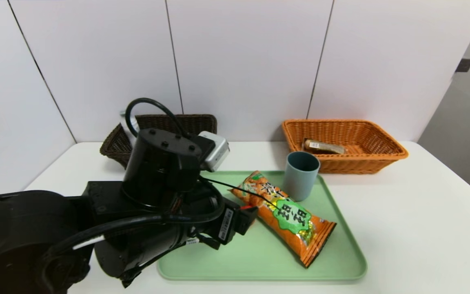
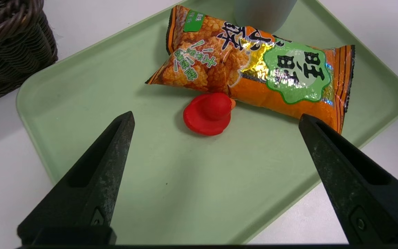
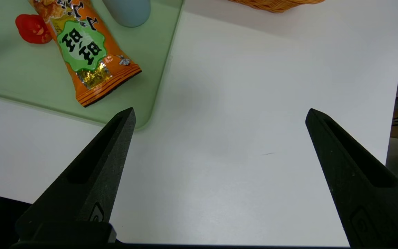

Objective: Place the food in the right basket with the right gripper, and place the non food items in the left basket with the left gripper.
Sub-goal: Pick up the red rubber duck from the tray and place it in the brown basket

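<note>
So the left claw [image 2: 216, 119] is hanging over the near left part of the green tray [image 1: 259, 257] with its fingers spread wide and nothing between them, and the red duck toy [image 2: 208, 113] sits pretty much dead centre in the gap, just further out along the line the claw points. My guess is that's the next pick, since it's a non-food thing and the left arm is clearly the closer one. The catch: the toy is touching the long side of the orange snack bag [image 2: 254, 69], tucked right against it, and the bag's long axis runs diagonally across the tray, from the far end by the blue-grey cup [image 1: 301, 174] to the near right corner. One finger would likely have to slip in on the bag side without snagging the wrapper. The right claw [image 3: 219, 116] is also wide apart and empty, parked over bare worktop [image 3: 254, 138] off the tray's right edge, well away from the toy. The wrapped bar [image 1: 324, 147] already lies in the orange basket [image 1: 382, 157] at the back right. The dark brown basket [image 1: 116, 145] is at the back left, half hidden behind the left arm, so I can't see what's in it, apart from a bit of something clear poking up. In the head view the arm blocks the toy almost completely.
</note>
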You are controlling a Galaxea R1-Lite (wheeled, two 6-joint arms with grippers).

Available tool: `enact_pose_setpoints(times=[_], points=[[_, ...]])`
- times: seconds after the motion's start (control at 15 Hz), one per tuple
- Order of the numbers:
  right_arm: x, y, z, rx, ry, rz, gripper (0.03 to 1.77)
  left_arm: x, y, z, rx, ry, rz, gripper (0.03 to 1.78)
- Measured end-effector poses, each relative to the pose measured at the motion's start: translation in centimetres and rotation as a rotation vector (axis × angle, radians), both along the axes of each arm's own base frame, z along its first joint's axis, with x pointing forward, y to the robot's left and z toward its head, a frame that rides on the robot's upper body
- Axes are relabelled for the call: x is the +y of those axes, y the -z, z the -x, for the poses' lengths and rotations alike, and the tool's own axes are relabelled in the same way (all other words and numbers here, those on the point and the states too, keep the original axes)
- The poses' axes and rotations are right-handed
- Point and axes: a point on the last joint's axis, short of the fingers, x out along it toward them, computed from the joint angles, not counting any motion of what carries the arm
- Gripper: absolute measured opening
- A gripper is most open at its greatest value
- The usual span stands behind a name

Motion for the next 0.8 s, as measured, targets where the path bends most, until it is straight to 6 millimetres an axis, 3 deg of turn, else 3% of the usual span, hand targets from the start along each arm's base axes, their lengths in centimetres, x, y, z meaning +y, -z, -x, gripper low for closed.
enact_pose_setpoints(times=[0.6,0.8], points=[[0.0,1.5,-0.4,0.065,0.005,0.011,1.7,-2.8,0.7,-2.2,0.178,-0.017,-0.185,1.69],[0.0,2.0,-0.3,0.081,0.005,0.013,1.7,-3.7,1.0,-3.0,0.243,-0.065,-0.163,1.69]])
